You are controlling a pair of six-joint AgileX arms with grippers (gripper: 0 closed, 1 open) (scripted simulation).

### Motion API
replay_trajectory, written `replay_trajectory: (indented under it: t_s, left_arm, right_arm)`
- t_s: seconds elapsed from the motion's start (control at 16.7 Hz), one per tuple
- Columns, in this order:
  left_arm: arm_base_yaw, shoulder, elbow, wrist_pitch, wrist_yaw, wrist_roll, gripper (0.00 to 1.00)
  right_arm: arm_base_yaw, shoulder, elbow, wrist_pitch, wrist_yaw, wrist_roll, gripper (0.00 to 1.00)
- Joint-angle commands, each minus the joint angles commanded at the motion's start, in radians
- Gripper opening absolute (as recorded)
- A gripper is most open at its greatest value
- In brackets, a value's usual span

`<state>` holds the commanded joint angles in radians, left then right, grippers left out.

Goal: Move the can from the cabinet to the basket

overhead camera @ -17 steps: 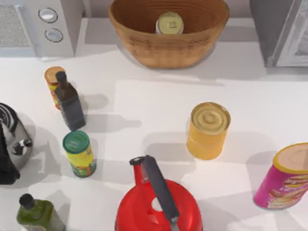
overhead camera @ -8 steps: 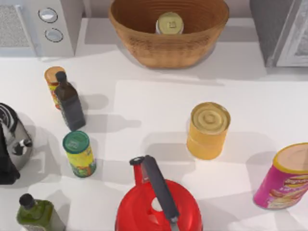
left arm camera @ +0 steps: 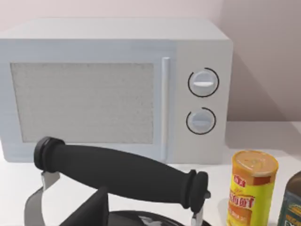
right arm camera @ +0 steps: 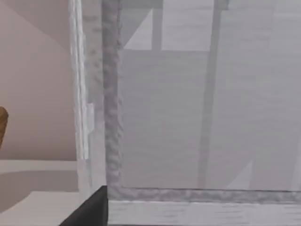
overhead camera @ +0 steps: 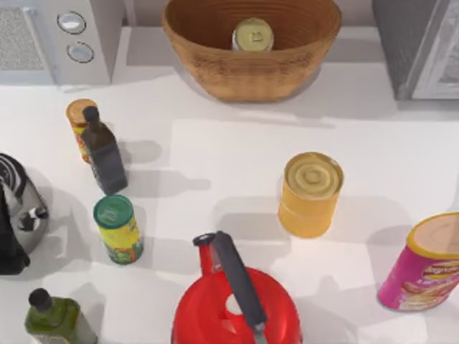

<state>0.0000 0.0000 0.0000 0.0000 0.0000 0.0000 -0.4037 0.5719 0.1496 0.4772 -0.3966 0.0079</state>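
The right wrist view looks closely at the cabinet point(right arm camera: 197, 117), at its pale door with a grey speckled frame. A thin white strip runs upright along the door's edge. Beside it there is a plain pinkish wall point(right arm camera: 33, 84), and below it the white counter point(right arm camera: 42, 207). A small brown piece of the basket point(right arm camera: 2, 125) appears at the picture's border.

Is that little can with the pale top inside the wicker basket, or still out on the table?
Inside. In the top view the can stands upright within the basket, its round top facing up and the woven wall all around it.
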Motion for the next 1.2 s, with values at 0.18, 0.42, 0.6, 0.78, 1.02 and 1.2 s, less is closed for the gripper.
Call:
replay_trajectory:
  t_s: [0.18,0.42,0.6,0.78,1.02,1.2]
  left_arm:
    - [0.0,0.0,0.0,0.0,0.0,0.0,1.0]
    - [0.0,0.0,0.0,0.0,0.0,0.0,1.0]
    - [0.0,0.0,0.0,0.0,0.0,0.0,1.0]
    - [0.0,0.0,0.0,0.0,0.0,0.0,1.0]
    - [0.0,0.0,0.0,0.0,0.0,0.0,1.0]
    - [0.0,0.0,0.0,0.0,0.0,0.0,1.0]
  right_arm:
    - [-0.183,0.296,0.064,0.216,-0.18,0.004,1.0]
    - [-0.405,0.656,0.143,0.476,-0.398,0.013,1.0]
    - [-0.531,0.853,0.186,0.627,-0.524,0.019,1.0]
    - [-0.607,0.96,0.212,0.715,-0.599,0.021,1.0]
    - [-0.621,0.98,0.218,0.731,-0.614,0.021,1.0]
    - [-0.617,0.977,0.215,0.727,-0.612,0.021,1.0]
